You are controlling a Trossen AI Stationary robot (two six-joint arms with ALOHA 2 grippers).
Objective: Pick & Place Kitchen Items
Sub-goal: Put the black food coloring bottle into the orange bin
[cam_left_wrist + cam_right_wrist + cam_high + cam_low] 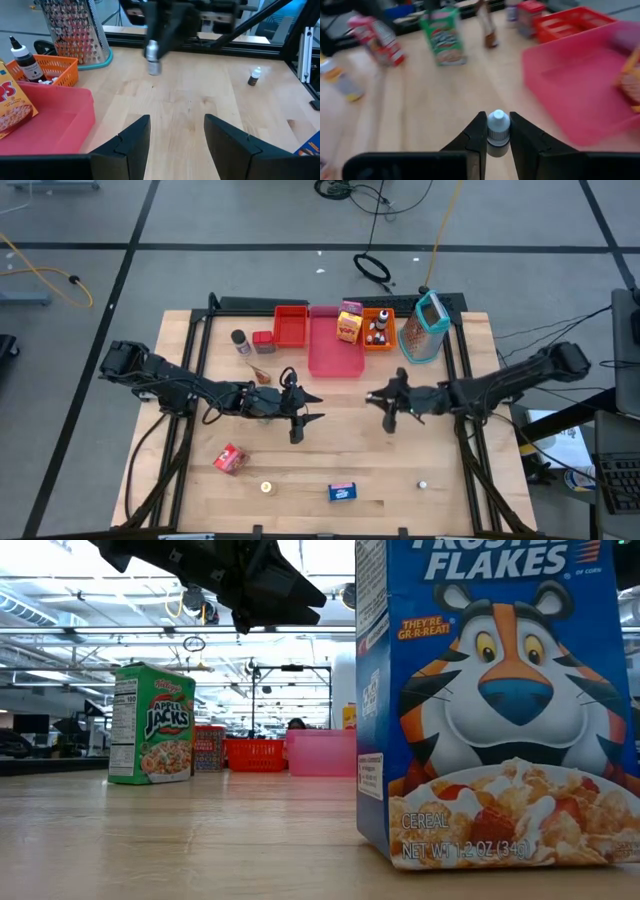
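Open room: bare wood lies between the two grippers at mid-table; the table (330, 450) has a clear strip along its near side, broken only by scattered items.
Left gripper (303, 412): mid-table, fingers parted and empty, just near of the pink tray.
Right gripper (494, 131): mid-table right, apart from the left one, fingers clamped on a small white-capped bottle (498, 126).
Pink tray (334, 345): far centre, holds a yellow box (348, 326) standing at its far end, a purple one behind it; the rest is bare.
Red tray (291, 325): left of the pink one, contents not clear.
Orange tray (378, 328): right of the pink one, holds little bottles (377, 330).
Grater (424, 327): far right, beside the orange tray.
Near edge: a pink-red box (229, 458) at left, a blue box (343, 492) at centre, a tiny bottle (423, 484) at right.
Writing: the blue box (495, 700) reads "FLAKES", "THEY'RE GR-R-REAT!", "CEREAL"; the green box (152, 724) reads "Apple Jacks".
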